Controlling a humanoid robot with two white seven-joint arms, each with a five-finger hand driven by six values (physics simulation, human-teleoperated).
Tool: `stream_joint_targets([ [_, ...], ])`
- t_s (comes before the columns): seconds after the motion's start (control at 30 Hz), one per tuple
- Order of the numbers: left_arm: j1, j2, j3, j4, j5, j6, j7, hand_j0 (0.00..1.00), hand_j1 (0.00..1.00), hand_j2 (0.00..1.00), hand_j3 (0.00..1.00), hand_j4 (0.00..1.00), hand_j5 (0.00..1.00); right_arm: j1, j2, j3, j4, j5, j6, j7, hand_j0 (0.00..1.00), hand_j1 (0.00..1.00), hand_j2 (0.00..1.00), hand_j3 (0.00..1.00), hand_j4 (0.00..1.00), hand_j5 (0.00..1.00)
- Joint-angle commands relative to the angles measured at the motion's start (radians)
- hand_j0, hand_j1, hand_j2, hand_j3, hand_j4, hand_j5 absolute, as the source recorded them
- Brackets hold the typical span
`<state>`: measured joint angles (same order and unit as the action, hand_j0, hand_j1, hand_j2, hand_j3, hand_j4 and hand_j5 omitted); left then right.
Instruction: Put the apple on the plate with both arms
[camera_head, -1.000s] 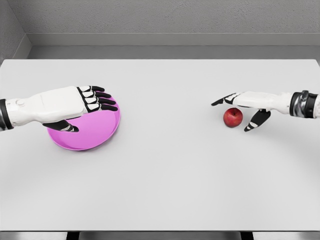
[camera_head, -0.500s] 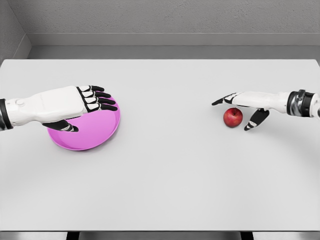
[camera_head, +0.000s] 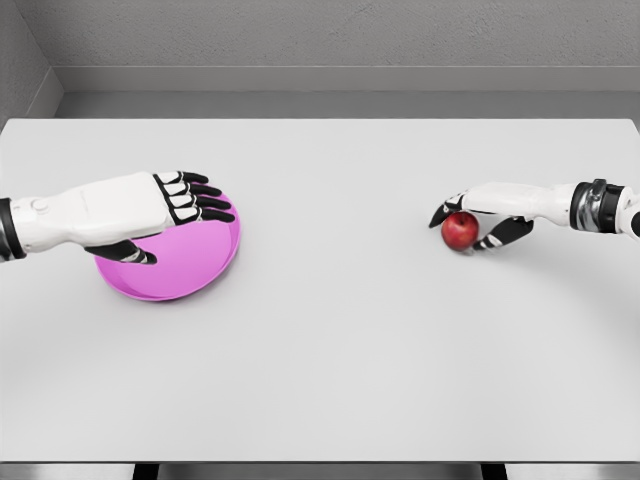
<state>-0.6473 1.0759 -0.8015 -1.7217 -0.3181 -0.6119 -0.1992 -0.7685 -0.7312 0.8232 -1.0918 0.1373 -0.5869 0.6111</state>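
Note:
A red apple (camera_head: 459, 230) rests on the white table (camera_head: 340, 330) at the right. My right hand (camera_head: 472, 223) reaches in from the right edge and has its fingers curled over the apple's top and its thumb against the near side, so it grips the fruit. A pink plate (camera_head: 185, 265) lies at the left of the table. My left hand (camera_head: 170, 218) hovers over the plate's far left part with straight, relaxed fingers and holds nothing; it hides part of the plate.
A grey wall (camera_head: 330, 40) runs behind the table's far edge. The table's near edge crosses the bottom of the view.
The right hand's fingers and thumb have closed around the apple, which shifted slightly left and up. The left arm has not moved.

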Motion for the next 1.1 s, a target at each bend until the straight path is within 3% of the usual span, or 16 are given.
stream_joint_targets([
  [0.0, 0.002, 0.001, 0.001, 0.001, 0.007, 0.001, 0.0, 1.0, 1.0, 1.0, 1.0, 1.0, 1.0, 0.0, 0.0, -0.001, 0.0, -0.008, -0.013, 0.0, 0.51, 0.51, 0.51, 0.51, 0.51, 0.51],
  [0.07, 0.002, 0.001, 0.001, 0.001, 0.007, 0.001, 0.001, 1.0, 1.0, 1.0, 1.0, 1.0, 1.0, 0.0, 0.0, -0.001, 0.0, -0.01, -0.017, 0.0, 0.47, 0.47, 0.47, 0.47, 0.47, 0.47],
  [0.17, 0.0, 0.001, 0.001, 0.001, 0.007, 0.001, 0.0, 1.0, 1.0, 1.0, 1.0, 1.0, 1.0, 0.0, 0.0, -0.004, 0.0, -0.015, -0.024, 0.0, 0.3, 0.3, 0.3, 0.3, 0.3, 0.3],
  [0.3, 0.0, 0.001, 0.001, 0.001, 0.007, 0.001, 0.001, 1.0, 1.0, 1.0, 1.0, 1.0, 1.0, -0.009, 0.013, -0.004, -0.013, -0.062, -0.024, 0.0, 0.31, 0.31, 0.31, 0.31, 0.31, 0.31],
  [0.4, 0.0, 0.001, 0.001, 0.001, 0.007, 0.001, 0.0, 1.0, 1.0, 1.0, 1.0, 1.0, 1.0, -0.015, 0.069, 0.007, -0.103, -0.076, -0.024, 0.0, 0.31, 0.31, 0.31, 0.31, 0.31, 0.31],
  [0.57, 0.0, 0.002, 0.001, 0.001, 0.007, 0.001, 0.001, 1.0, 1.0, 1.0, 1.0, 1.0, 1.0, -0.08, 0.188, 0.145, -0.223, -0.076, -0.024, 0.0, 0.32, 0.32, 0.32, 0.32, 0.32, 0.32],
  [0.63, 0.0, 0.002, 0.001, 0.001, 0.007, 0.001, 0.001, 1.0, 1.0, 1.0, 1.0, 1.0, 1.0, -0.08, 0.185, 0.154, -0.276, -0.076, -0.024, 0.0, 0.34, 0.34, 0.34, 0.34, 0.34, 0.34],
  [0.77, 0.0, 0.002, 0.001, 0.001, 0.007, 0.001, 0.001, 1.0, 1.0, 1.0, 1.0, 1.0, 1.0, -0.077, 0.162, 0.149, -0.276, -0.079, -0.024, 0.0, 0.34, 0.34, 0.34, 0.34, 0.34, 0.34],
  [0.8, 0.0, 0.002, 0.001, 0.001, 0.007, 0.001, 0.001, 1.0, 1.0, 1.0, 1.0, 1.0, 1.0, -0.077, 0.162, 0.146, -0.276, -0.079, -0.024, 0.0, 0.45, 0.45, 0.45, 0.45, 0.45, 0.45],
  [0.83, 0.002, 0.001, 0.001, 0.001, 0.007, 0.001, 0.0, 1.0, 1.0, 1.0, 1.0, 1.0, 1.0, -0.08, 0.162, 0.145, -0.276, -0.077, -0.024, 0.0, 0.98, 0.98, 0.98, 0.98, 0.98, 0.98],
  [1.07, 0.002, 0.001, 0.001, -0.001, 0.007, 0.001, 0.001, 1.0, 1.0, 1.0, 1.0, 1.0, 1.0, -0.075, 0.144, 0.125, -0.273, -0.077, -0.024, 0.0, 1.0, 1.0, 1.0, 1.0, 1.0, 1.0],
])
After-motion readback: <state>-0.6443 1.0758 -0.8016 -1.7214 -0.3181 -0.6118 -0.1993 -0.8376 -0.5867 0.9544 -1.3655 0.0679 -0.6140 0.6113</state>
